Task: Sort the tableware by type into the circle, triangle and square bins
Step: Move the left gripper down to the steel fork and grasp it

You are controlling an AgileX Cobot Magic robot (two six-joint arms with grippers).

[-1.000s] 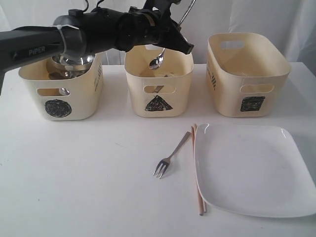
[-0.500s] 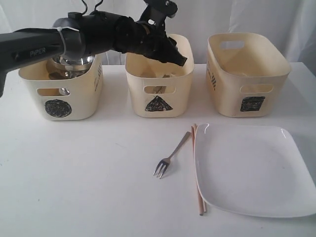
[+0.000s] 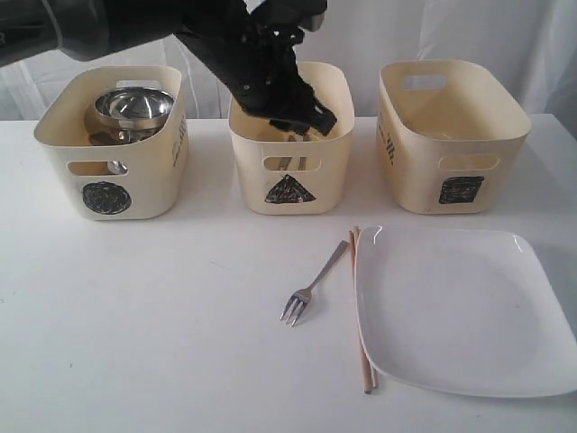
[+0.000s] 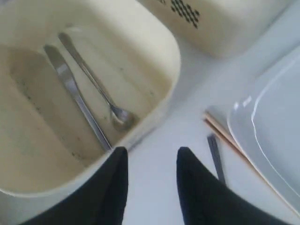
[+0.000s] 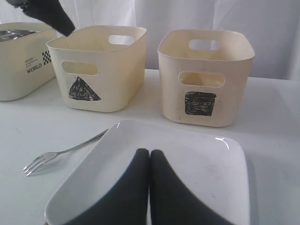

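One steel bowl sits in the circle bin at the left. Over the triangle bin the left gripper now hangs with its jaws apart and empty. The spoon it held a second ago lies inside, beside the knife. On the desk in front, the fork, chopsticks and plate lie unmoved. The square bin stands rightmost. The right gripper, closed on nothing, hovers short of the plate.
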